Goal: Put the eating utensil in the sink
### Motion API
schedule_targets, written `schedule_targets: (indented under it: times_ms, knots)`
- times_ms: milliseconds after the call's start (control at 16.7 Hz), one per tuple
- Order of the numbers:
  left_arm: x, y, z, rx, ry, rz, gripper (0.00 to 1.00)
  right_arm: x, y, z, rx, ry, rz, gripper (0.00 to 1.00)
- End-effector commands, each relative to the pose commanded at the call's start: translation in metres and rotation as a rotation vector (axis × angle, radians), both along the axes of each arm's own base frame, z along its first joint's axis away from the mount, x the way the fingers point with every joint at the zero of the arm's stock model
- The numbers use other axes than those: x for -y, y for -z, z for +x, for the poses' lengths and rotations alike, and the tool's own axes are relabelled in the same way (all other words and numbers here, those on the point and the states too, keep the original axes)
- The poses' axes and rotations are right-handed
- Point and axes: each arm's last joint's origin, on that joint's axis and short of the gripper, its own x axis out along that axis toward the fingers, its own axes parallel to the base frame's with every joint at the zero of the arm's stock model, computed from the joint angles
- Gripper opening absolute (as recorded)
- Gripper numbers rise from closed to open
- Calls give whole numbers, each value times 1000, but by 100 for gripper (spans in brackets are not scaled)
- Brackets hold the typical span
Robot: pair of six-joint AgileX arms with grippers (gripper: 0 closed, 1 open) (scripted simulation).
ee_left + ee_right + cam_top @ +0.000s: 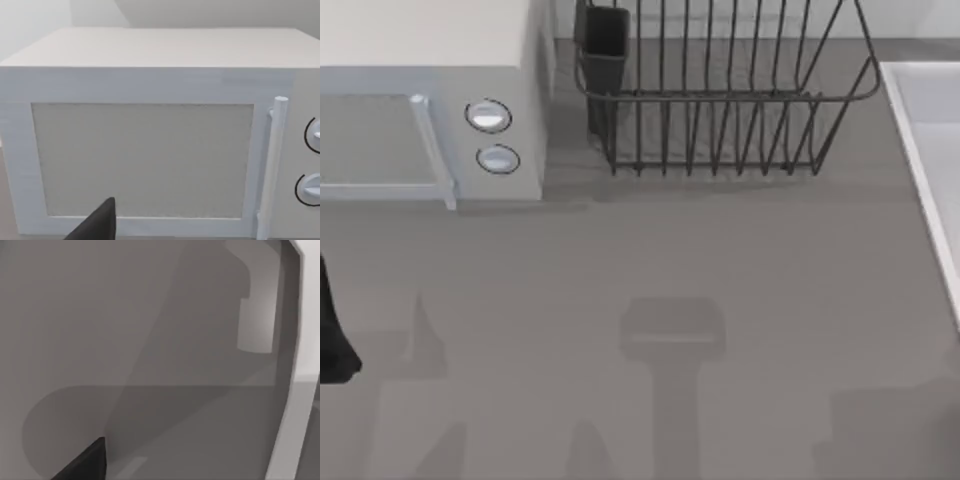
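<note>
– Dark tip of the left gripper [98, 226], right up against the lens. What is it facing?

– It faces the white box [150, 85], head on to its grey door panel. The upright bar handle [273, 165] stands beside the panel. Whether that gripper is released or clenched, I cannot tell.

– And from above?

– From above, the left arm [334, 335] shows as a black shape at the left edge of the tabletop [650, 250], in front of the white box. The box sits at the far left corner, with its two round knobs [488, 116] one over the other.

– Where is the sink?

– The sink [918, 140] lies along the right edge of the tabletop, its pale straight rim running front to back. A black wire rack [720, 120] stands at the back between the box and the sink, apart from both, with a dark cup [605, 45] at its left end.

– And the right gripper [84, 466]?

– It hangs over bare grey tabletop beside the sink's rim. Grasping or loose, I cannot tell. Soft shadows [672, 335] lie across the middle of the tabletop.
</note>
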Motion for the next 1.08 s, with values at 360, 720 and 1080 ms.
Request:
schedule_targets:
  times_ms: [360,720,1080]
  knots:
    - [0,0,0,0,0,0,100,0,0,0,0,0,0,62]
    - [0,0,0,0,0,0,100,0,0,0,0,0,0,17]
    - [0,0,0,0,0,0,100,0,0,0,0,0,0,0]
